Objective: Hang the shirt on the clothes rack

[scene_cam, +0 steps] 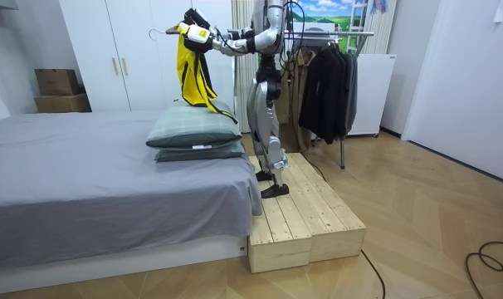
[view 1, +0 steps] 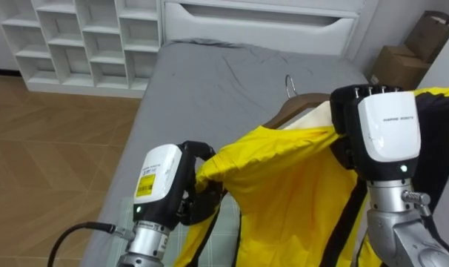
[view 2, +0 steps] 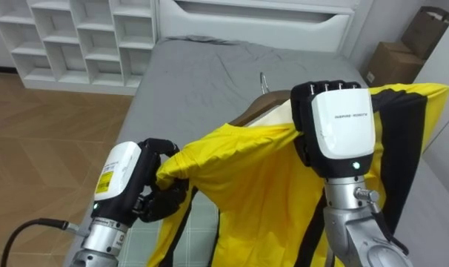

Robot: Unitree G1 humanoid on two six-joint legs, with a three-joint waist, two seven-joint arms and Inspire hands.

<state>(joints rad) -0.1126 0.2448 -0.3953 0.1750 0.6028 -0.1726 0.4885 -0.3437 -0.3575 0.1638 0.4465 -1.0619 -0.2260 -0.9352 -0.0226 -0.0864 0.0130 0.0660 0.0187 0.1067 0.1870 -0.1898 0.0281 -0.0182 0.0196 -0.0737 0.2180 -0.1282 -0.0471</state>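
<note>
Item: yellow garment [view 1: 284, 178] on wooden hanger [view 1: 300, 104], held over the bed [view 1: 210, 81], our left hand [view 1: 181, 185] fisted on its sleeve, our right hand [view 1: 380, 126] curled over its shoulder; we judge that carrying it to the clothes rack [scene_cam: 334, 33] comes next.

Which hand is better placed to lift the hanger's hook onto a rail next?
Probably the right hand: it grips the yellow jacket over the wooden hanger, beside its hook. The left hand only pinches the far shoulder's cloth.
</note>
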